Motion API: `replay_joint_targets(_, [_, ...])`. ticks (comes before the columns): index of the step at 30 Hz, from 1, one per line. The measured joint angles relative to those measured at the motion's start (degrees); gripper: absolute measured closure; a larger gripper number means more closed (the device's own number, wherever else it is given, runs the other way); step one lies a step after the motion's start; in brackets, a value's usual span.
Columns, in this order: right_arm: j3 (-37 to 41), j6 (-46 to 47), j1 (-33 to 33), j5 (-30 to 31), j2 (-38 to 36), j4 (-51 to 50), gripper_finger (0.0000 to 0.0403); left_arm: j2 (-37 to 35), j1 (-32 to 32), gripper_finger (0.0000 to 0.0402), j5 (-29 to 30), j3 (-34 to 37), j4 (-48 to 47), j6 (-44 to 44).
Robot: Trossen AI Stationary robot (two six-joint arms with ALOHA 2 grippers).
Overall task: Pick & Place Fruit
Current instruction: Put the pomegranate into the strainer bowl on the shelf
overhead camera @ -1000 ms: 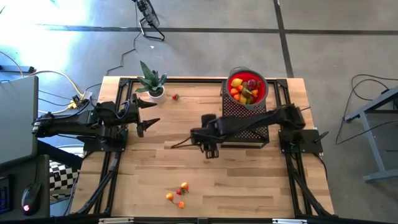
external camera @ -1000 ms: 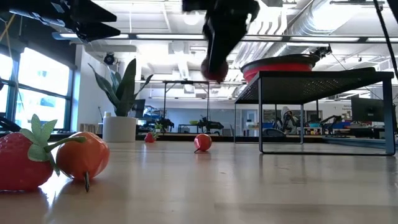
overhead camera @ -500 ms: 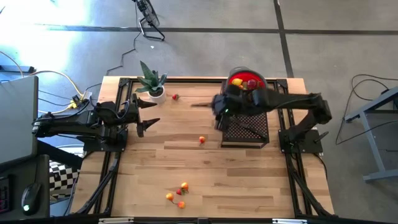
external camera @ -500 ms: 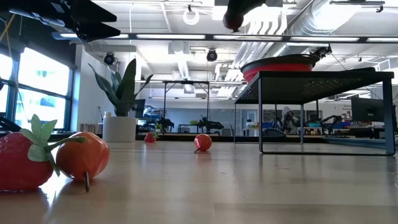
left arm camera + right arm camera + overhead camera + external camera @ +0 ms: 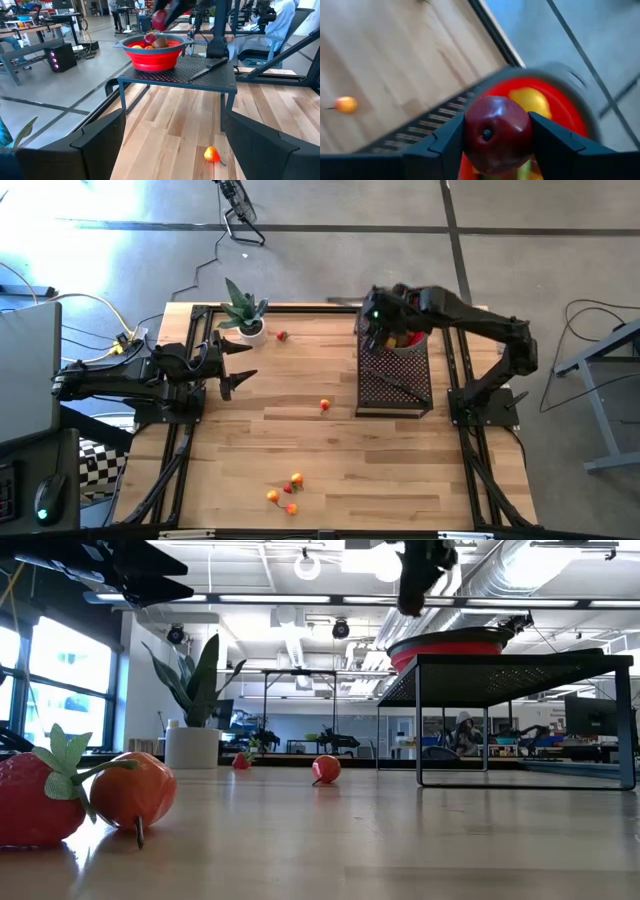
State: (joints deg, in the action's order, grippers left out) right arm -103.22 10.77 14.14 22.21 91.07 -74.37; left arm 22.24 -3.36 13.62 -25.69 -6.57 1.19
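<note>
From above, the right gripper [image 5: 377,320] hung over the red bowl [image 5: 415,343] on the mesh stand [image 5: 395,385], presumably for a drop-in. Its wrist view showed the fingers [image 5: 445,145] clamped on a dark red fruit [image 5: 496,132]. Off to the side, the left gripper [image 5: 238,362] waited wide open, holding nothing.

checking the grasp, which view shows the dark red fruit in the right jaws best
The right wrist view: the dark red fruit fills the frame, pinched between the right gripper jaws above the red bowl. The left wrist view shows it small over the bowl. The high and low views hide it behind the arm.
</note>
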Motion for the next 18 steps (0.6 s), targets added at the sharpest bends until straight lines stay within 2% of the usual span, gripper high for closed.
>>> replay_joint_targets(8, [0.04,-0.03,9.42,-3.24,1.37,-1.20,0.0211,0.02,-0.02,0.0074,0.00,0.00,0.00,0.00])
replay_joint_targets(14, [0.04,0.22,13.05,-5.54,1.99,-1.79,0.0211,0.02,-0.02,0.0074,0.00,0.00,0.00,-0.02])
replay_joint_targets(18, [0.04,-0.43,13.49,-8.42,2.12,-2.06,0.0195,0.02,-0.02,0.0074,0.00,0.00,0.00,-0.02])
